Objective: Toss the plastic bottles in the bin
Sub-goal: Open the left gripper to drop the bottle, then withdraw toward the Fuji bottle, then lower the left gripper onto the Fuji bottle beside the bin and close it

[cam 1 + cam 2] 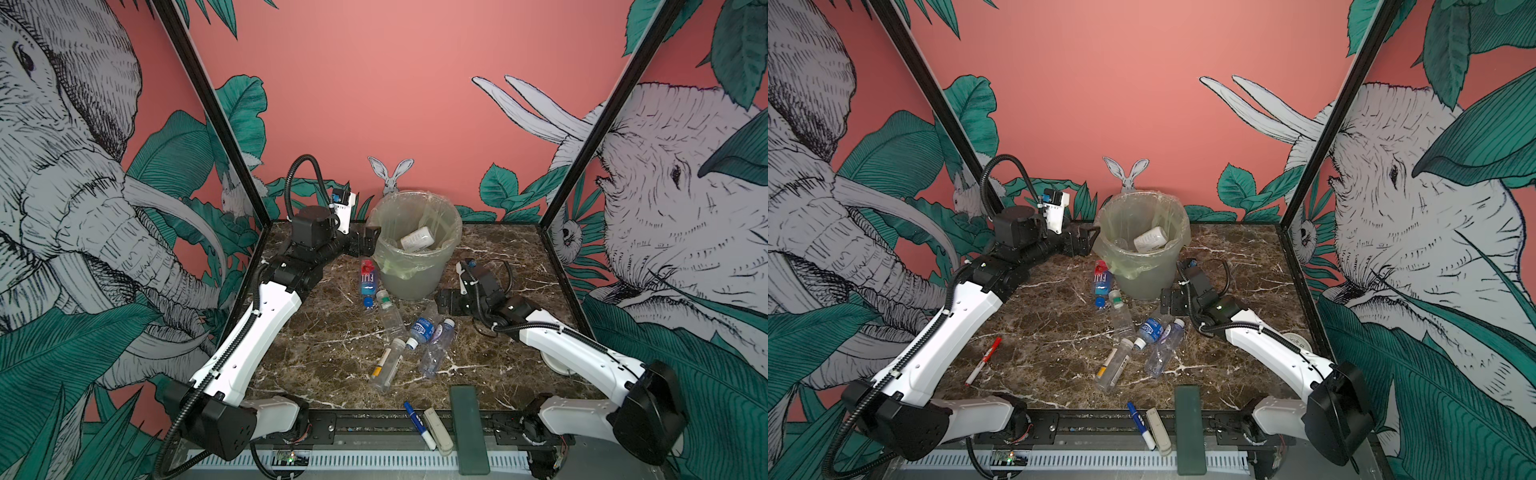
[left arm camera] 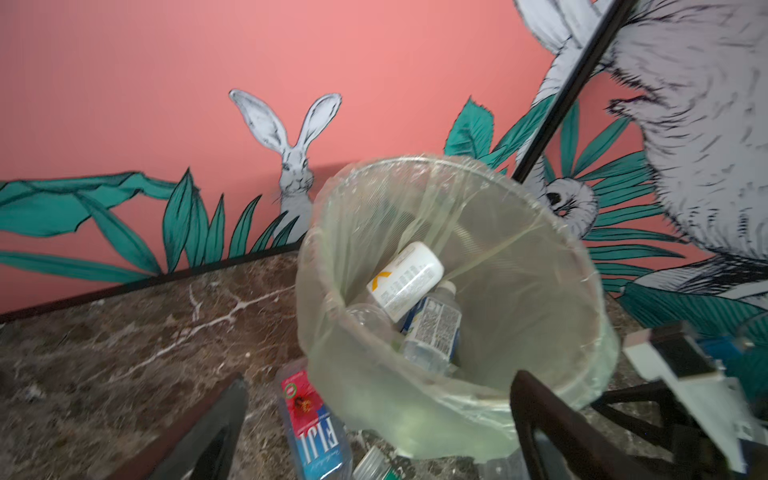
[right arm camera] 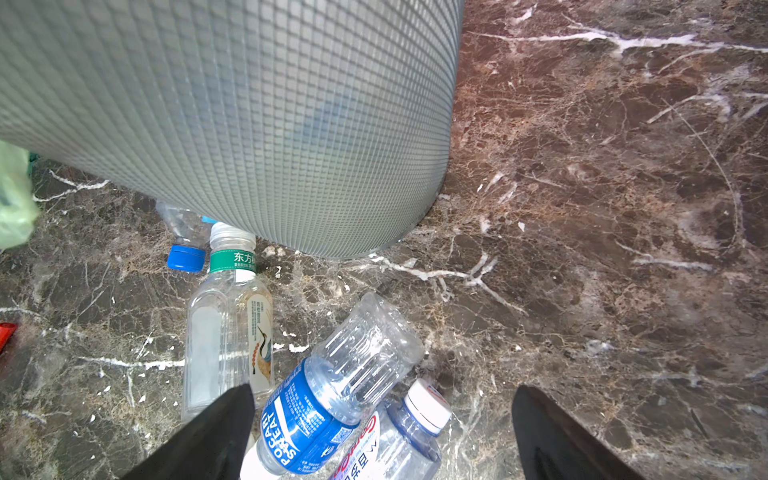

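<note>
The bin (image 1: 409,282), a round translucent grey-white pail lined with a pale green bag (image 1: 390,266), stands upright at the back middle of the marble table (image 1: 316,332); inside it lie a white bottle (image 2: 405,280) with a yellow mark and a clear labelled bottle (image 2: 434,328), touching each other; a rounded clear shape beside them may be another bottle, though the blur makes this hard to tell.

Five bottles lie on the table in front of the bin; the Fiji bottle (image 1: 368,282), blue cap towards the front, lies just beside the bin's left wall; the green-capped bottle (image 1: 388,311) lies next to it, cap near the bin's base; the Pocari Sweat bottle (image 1: 423,328) and a white-capped bottle (image 1: 438,347) lie touching, a little further forward; the yellow-labelled bottle (image 1: 386,363) lies nearest the front.

The left gripper (image 1: 368,240) hangs just beside the bin's rim on its left, jaws spread wide and empty; the right gripper (image 1: 445,302) sits low to the right of the bin's base, jaws spread wide with nothing between them, one of its fingers (image 3: 216,432) close over the Pocari Sweat bottle.

At the front edge lie a blue-and-white marker (image 1: 417,424), a pale oblong piece (image 1: 438,430) and a flat dark green bar (image 1: 469,428); a red-and-white pen (image 1: 984,359) lies on the table's left side.
</note>
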Controlling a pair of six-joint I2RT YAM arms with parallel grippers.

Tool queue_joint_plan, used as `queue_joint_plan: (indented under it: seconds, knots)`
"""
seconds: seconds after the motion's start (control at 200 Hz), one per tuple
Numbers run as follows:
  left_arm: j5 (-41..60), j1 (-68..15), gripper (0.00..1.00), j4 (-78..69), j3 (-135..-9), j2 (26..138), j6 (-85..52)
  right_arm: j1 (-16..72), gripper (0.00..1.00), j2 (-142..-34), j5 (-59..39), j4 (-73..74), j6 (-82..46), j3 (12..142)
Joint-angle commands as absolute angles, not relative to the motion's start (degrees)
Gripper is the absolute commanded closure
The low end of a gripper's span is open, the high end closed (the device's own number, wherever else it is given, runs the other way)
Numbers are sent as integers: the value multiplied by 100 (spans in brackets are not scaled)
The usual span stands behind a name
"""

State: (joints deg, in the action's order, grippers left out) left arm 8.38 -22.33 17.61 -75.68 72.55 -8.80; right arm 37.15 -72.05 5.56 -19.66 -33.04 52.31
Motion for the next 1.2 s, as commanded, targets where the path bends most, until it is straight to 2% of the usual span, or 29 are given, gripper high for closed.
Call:
queue_joint_plan:
  seconds: [0.0, 0.465, 0.69, 1.195]
  knots:
    - [661, -2070, 1, 1593, -7168, 6959, -1142, 3762, 1, -7224, 668, -1875, -3357, 5164]
    - [740, -1700, 0, 1307, -6154, 7469, -1573, 3762, 1, -7118, 756, -1915, -3366, 5045]
    - [993, -1687, 0, 719, -5737, 7809, -1947, 3760, 1, -6993, 799, -1951, -3375, 4975]
    - [1268, -1692, 1, 451, -5941, 9052, -2209, 3761, 1, -6781, 907, -2098, -3384, 4904]
